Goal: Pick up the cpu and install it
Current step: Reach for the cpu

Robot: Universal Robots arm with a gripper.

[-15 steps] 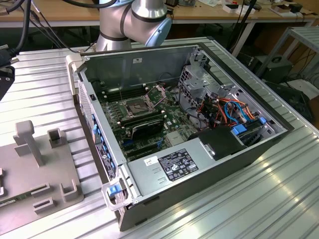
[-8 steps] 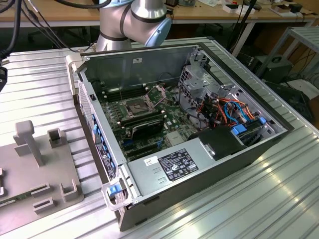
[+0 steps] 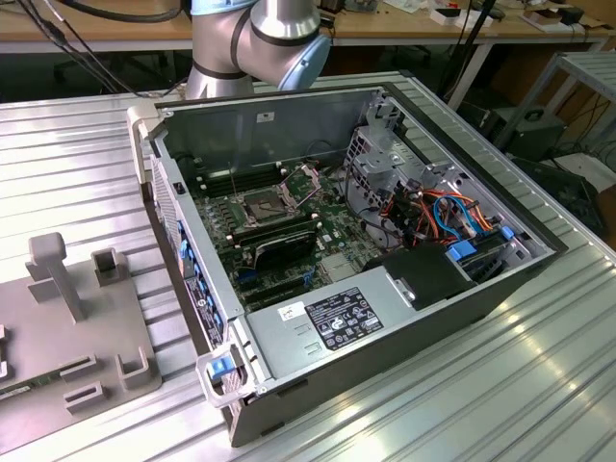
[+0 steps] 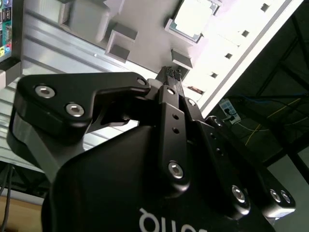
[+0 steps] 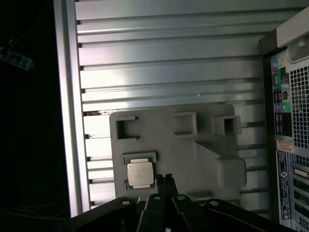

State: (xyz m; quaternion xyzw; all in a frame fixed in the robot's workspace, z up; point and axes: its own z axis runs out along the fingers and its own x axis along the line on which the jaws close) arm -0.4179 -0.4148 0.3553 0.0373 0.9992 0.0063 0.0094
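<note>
The small flat square cpu (image 5: 140,173) shows a dull silver-grey top edged in green, on a pale grey plastic tray (image 5: 203,145). The ribbed metal tabletop (image 5: 169,63) is striped silver. The gripper (image 5: 163,178) is matte black, the circuit board (image 3: 332,217) green, the cables (image 3: 445,204) orange and blue.

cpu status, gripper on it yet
Gripper shut, empty, over grey holder plate. cpu seated in its recess, untouched. Nothing blocking it.

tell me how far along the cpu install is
Nothing looks done: the small silver-grey square cpu lies in its pocket on the pale grey holder plate. In hand: nothing; the black gripper, shut and empty, hovers near it. Left: pickup and seating in the dark square socket.
</note>
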